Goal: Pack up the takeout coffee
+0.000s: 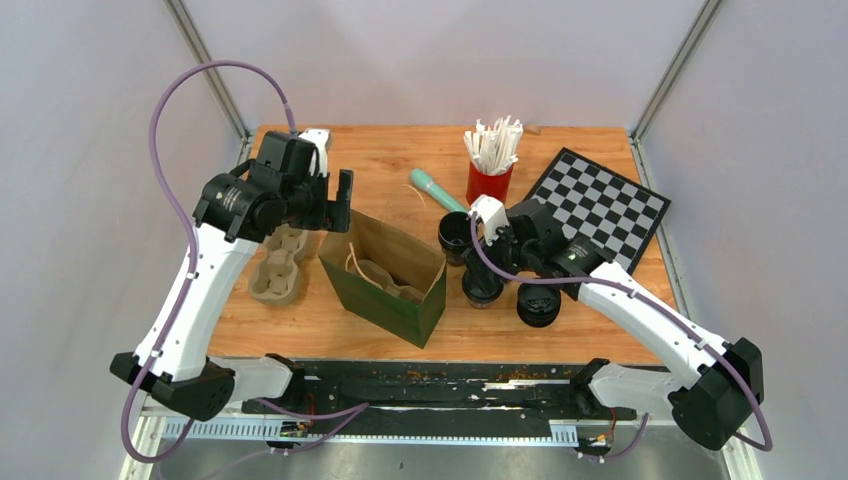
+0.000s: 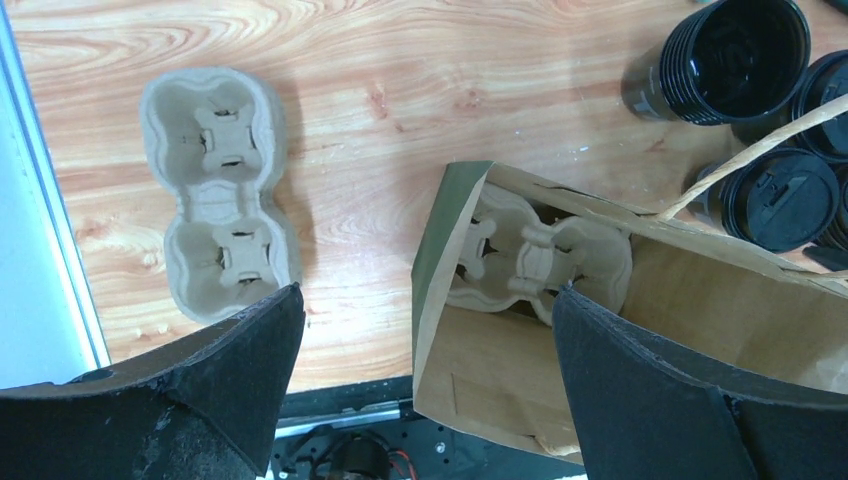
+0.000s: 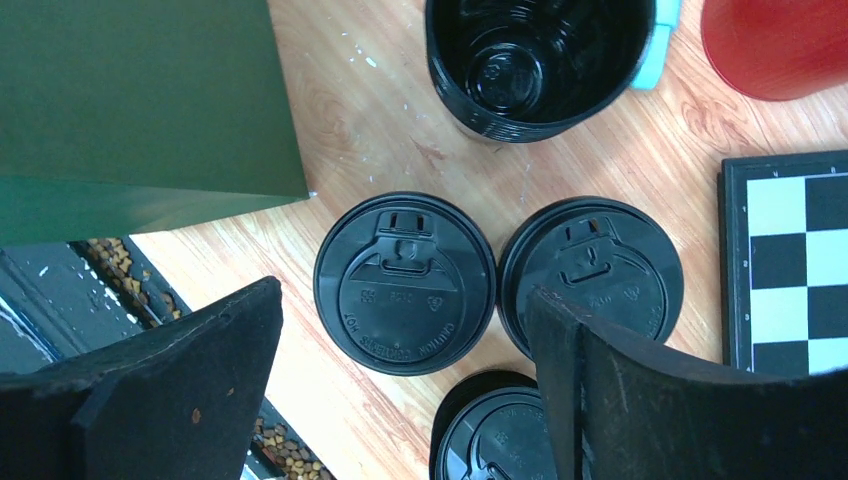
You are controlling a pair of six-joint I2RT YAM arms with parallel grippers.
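My left gripper (image 2: 428, 310) hangs over the table (image 2: 400, 110) with its fingers spread wide and nothing between them. One finger sits above the near end of the loose pulp cup carrier (image 2: 218, 195) and the other above the mouth of the green paper bag (image 2: 720, 300). A second carrier (image 2: 540, 255) lies down inside that bag. Right of the bag stand an open stack of empty black cups (image 3: 535, 60) and three lidded coffee cups (image 3: 404, 283) close together. My right gripper (image 3: 402, 295) hovers over them with its fingers wide apart, straddling the leftmost lid and gripping nothing. Behind the black cups is a red cup (image 3: 775, 40), and farther right is a checkerboard (image 3: 790, 260).
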